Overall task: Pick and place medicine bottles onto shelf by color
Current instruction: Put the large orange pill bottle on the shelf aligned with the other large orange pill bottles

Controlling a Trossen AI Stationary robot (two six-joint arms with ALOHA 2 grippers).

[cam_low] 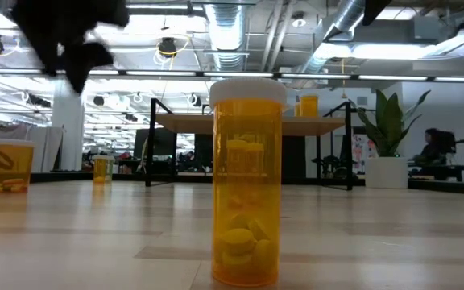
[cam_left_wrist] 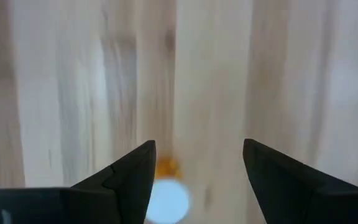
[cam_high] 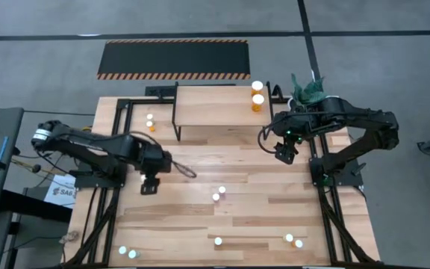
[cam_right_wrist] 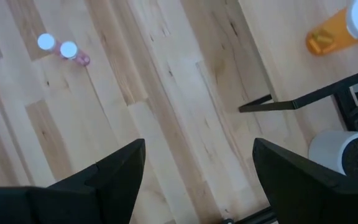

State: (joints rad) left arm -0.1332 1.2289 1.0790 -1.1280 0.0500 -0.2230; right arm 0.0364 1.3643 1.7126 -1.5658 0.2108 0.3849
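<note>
left gripper (cam_high: 149, 184) is well above the left half of the pale wooden plank tabletop (cam_high: 275, 224), and its wrist camera looks straight onto a small orange bottle with a white round cap (cam_left_wrist: 166, 198) sitting on the tabletop below, seen between the two dark fingers (cam_left_wrist: 129, 180); the jaws stand apart above it and are not touching it, so no grip to call here. right gripper (cam_high: 284, 152) hangs just off the right front corner of the small rack with a light wood top and thin black legs (cam_high: 211, 104), fingers spread wide and nothing between them, only bare planks below. on the rack's right end stand two orange white-capped bottles (cam_high: 257, 97), one behind the other, and a black rack leg crosses the right wrist picture close to one of them (cam_right_wrist: 334, 28). two more small bottles (cam_high: 150, 122) sit on the tabletop to the left of the rack. out in the open middle is a pair of pinkish bottles with white caps (cam_high: 219, 194), touching or nearly so, also seen from the right wrist (cam_right_wrist: 67, 50). along the near edge: two greenish ones (cam_high: 127, 253) at the left, a lone cap (cam_high: 218, 241) in the centre, and a white cap beside an orange bottle (cam_high: 294, 240) at the right. from table height a tall orange bottle with pills inside (cam_low: 246, 181) fills the foreground and blocks part of the rack behind it. a white pot with a green plant (cam_high: 308, 90) crowds the right arm's elbow, and a black mat with striped edges (cam_high: 174, 58) lies on the floor beyond the table.
</note>
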